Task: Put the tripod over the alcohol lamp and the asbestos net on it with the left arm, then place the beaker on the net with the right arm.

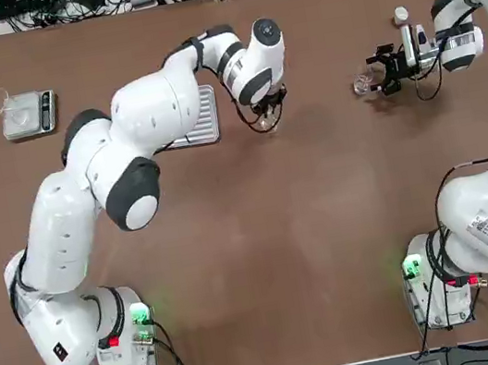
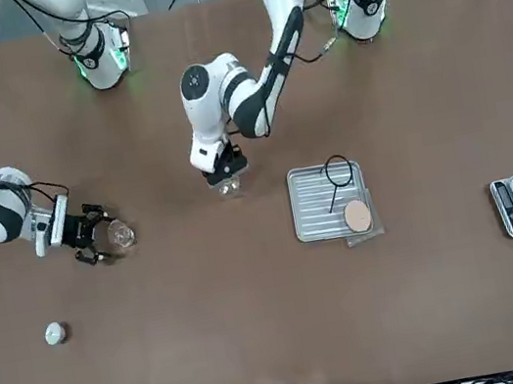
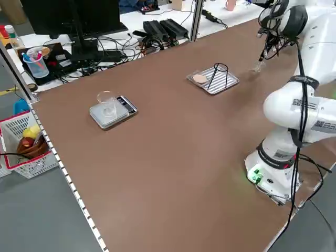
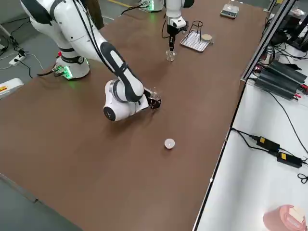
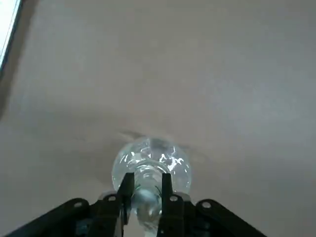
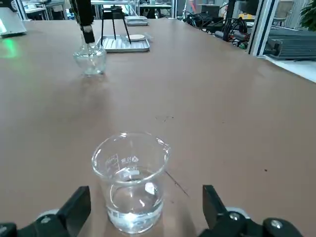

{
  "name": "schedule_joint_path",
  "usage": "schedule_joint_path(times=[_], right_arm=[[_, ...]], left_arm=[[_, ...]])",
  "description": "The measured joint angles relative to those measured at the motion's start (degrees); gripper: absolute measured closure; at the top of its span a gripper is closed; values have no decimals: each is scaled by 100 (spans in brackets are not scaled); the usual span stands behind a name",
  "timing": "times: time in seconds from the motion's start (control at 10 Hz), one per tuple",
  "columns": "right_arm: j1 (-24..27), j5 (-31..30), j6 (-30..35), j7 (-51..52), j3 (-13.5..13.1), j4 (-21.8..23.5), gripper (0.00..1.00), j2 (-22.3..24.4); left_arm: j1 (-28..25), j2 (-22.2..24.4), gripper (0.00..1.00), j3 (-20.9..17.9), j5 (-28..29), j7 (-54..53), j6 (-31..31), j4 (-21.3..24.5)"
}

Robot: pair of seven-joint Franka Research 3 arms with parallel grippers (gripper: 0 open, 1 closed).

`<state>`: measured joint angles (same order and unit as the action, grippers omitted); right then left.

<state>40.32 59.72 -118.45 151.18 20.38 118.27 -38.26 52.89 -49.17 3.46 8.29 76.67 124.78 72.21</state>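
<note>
We see the glossy white left arm's black gripper [image 5: 146, 190] with its fingers [image 5: 127, 185] clenched on the pale neck of the small squat clear glass alcohol lamp [image 2: 228, 186], held at the brown tabletop [image 1: 323, 207] near its centre. At three o'clock from the lamp in the front view sits the ribbed silver tray [image 2: 314, 207], carrying the thin black wire tripod [image 2: 337, 174] and the grey mesh asbestos net with its tan disc [image 2: 357, 217]. The right arm's small black gripper [image 6: 143, 207] has its fingers [image 6: 76, 207] released, straddling the clear glass beaker [image 6: 131, 180] without touching it.
</note>
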Motion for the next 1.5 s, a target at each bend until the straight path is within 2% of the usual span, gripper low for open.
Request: schedule_joint_path(times=[0.2, 0.4, 0.5, 0.7, 0.8, 1.1, 1.2, 1.5], right_arm=[[0, 4, 16, 63, 3, 0, 0, -23], [0, 8, 16, 113, 5, 0, 0, -72], [0, 22, 17, 121, 7, 0, 0, -99], [0, 83, 21, 131, 28, -1, 0, -121], [0, 102, 21, 131, 46, -1, 0, -121], [1, 140, 22, 133, 116, -3, 0, -121], [0, 149, 22, 133, 121, -4, 0, -123], [0, 182, 19, 135, 126, -5, 0, -132]], left_arm=[[9, -23, 74, 0, 0, 0, 6, -32], [10, -26, 68, 0, 0, 0, 9, -42], [10, -26, 60, 0, 0, 0, 9, -65], [5, -14, 32, -1, 0, 0, 10, -162], [-19, 69, 22, -6, 0, 1, 9, -224], [-451, 834, 21, -25, 0, -16, -492, -218], [-635, 1163, 22, -21, 0, -38, -661, -33], [-1177, 2161, 25, -12, -1, -72, -692, 1235]])
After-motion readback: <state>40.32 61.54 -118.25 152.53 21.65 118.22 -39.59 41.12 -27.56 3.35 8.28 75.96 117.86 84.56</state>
